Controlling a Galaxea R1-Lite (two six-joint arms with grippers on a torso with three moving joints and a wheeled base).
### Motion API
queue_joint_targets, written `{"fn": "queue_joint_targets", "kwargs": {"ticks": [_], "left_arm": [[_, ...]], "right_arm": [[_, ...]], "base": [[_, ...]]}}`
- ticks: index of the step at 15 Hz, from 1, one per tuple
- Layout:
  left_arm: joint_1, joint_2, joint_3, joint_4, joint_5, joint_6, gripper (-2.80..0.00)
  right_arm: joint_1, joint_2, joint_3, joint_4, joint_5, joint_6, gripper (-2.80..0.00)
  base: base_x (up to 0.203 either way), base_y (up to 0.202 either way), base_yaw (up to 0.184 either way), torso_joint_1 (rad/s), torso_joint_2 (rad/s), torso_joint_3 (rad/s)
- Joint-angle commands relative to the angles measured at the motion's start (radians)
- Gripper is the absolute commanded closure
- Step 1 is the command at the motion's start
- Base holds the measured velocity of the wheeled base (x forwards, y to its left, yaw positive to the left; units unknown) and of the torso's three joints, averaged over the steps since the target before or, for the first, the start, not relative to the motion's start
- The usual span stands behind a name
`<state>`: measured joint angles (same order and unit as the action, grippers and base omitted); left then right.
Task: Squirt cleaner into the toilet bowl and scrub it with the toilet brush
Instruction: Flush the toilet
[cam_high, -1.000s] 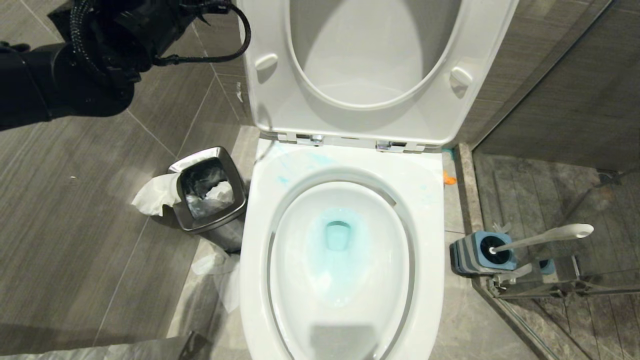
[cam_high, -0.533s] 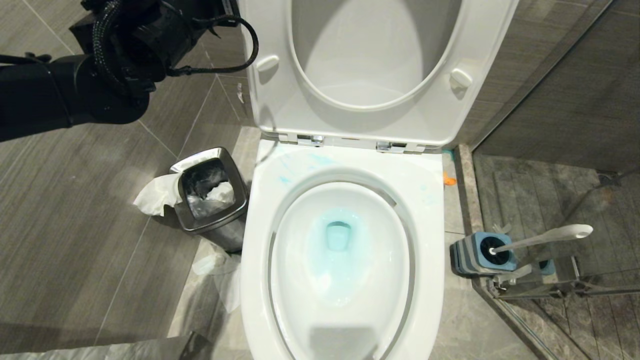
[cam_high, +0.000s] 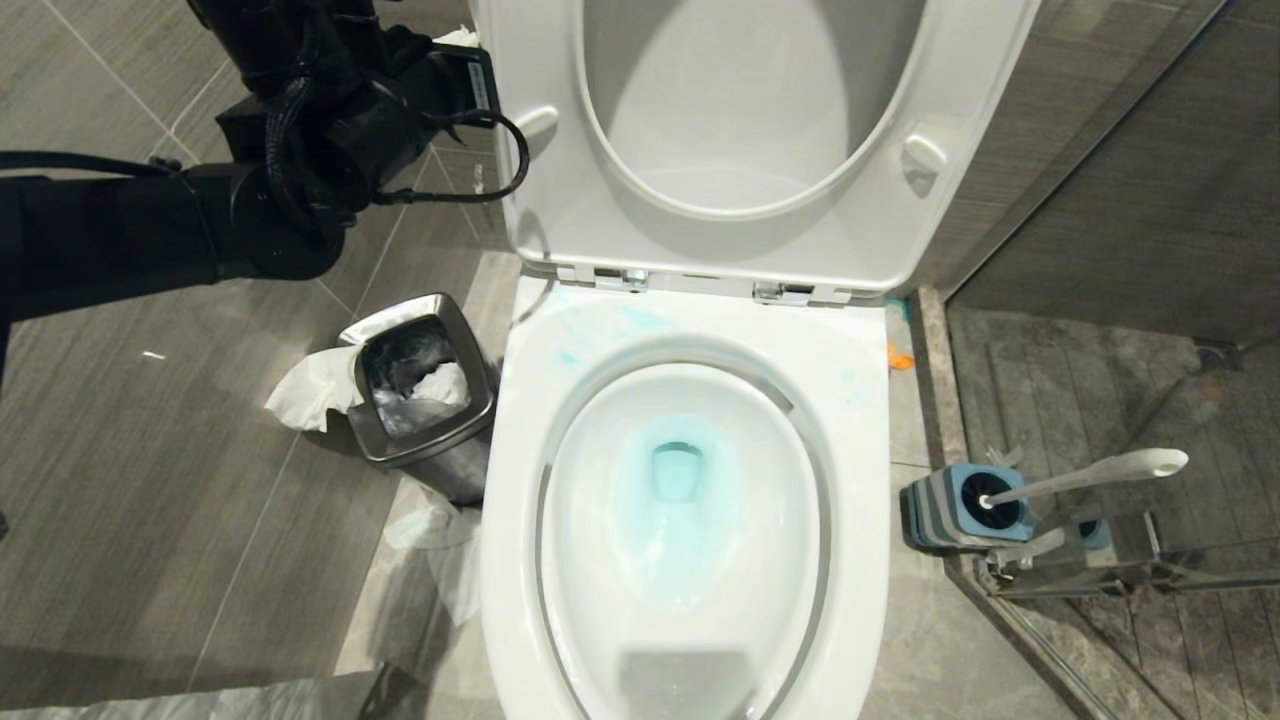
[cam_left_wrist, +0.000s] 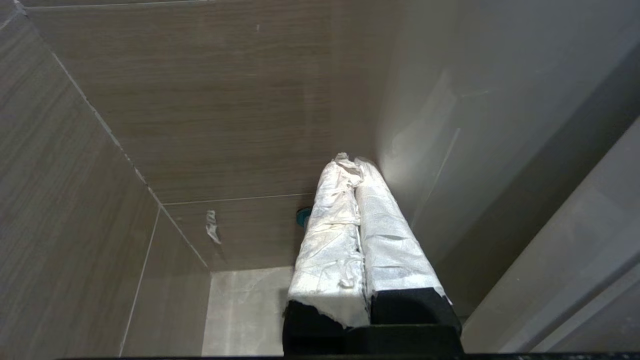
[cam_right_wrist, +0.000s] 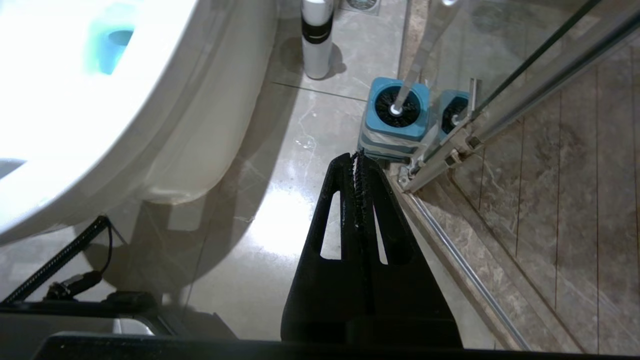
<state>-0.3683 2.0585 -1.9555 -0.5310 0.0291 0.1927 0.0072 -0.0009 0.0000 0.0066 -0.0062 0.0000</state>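
The toilet bowl (cam_high: 862, 420) stands open, its seat and lid raised against the wall. Turquoise cleaner (cam_high: 678, 480) tints the water, and thin smears (cam_high: 640, 320) mark the back rim. The toilet brush (cam_high: 1090, 474) leans in its blue-and-grey holder (cam_high: 962, 505) on the floor to the bowl's right. My left arm (cam_high: 330, 120) hangs high by the lid's left edge. Its gripper (cam_left_wrist: 352, 161), fingers wrapped in white, is shut on nothing and points at the tiled wall. My right gripper (cam_right_wrist: 359, 156) is shut and empty, low beside the bowl (cam_right_wrist: 150, 100), short of the holder (cam_right_wrist: 397, 107).
A square steel bin (cam_high: 420, 392) stuffed with tissue stands left of the bowl, with more tissue (cam_high: 440, 545) on the floor by it. A glass shower partition with a metal rail (cam_high: 1100, 580) runs just behind the brush holder. A white bottle with a black band (cam_right_wrist: 316, 40) stands near the bowl's base.
My left arm has come down and slightly right, closer to the raised lid's left edge, with the wrist turned. The brush, bowl and right gripper have not moved.
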Motion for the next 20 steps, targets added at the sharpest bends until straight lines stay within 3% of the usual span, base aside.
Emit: {"fn": "queue_joint_targets", "kwargs": {"ticks": [1,10,12,15,20], "left_arm": [[0.0,0.015,0.0,-0.01,-0.002,0.013,0.0],[0.024,-0.077,0.002,0.012,0.012,0.019,0.0],[0.047,-0.167,0.012,0.127,0.016,0.019,0.0],[0.075,-0.29,0.017,0.405,0.021,0.016,0.0],[0.132,-0.316,0.014,0.421,0.052,0.011,0.0]], "right_arm": [[0.0,0.001,0.0,0.0,0.0,0.0,0.0],[-0.001,0.001,0.0,0.0,0.0,0.0,0.0],[0.0,0.001,0.0,0.0,0.0,0.0,0.0],[0.0,0.001,0.0,0.0,0.0,0.0,0.0],[-0.001,0.001,0.0,0.0,0.0,0.0,0.0]], "base": [[0.0,0.0,0.0,0.0,0.0,0.0],[0.0,0.0,0.0,0.0,0.0,0.0],[0.0,0.0,0.0,0.0,0.0,0.0],[0.0,0.0,0.0,0.0,0.0,0.0],[0.0,0.0,0.0,0.0,0.0,0.0]]}}
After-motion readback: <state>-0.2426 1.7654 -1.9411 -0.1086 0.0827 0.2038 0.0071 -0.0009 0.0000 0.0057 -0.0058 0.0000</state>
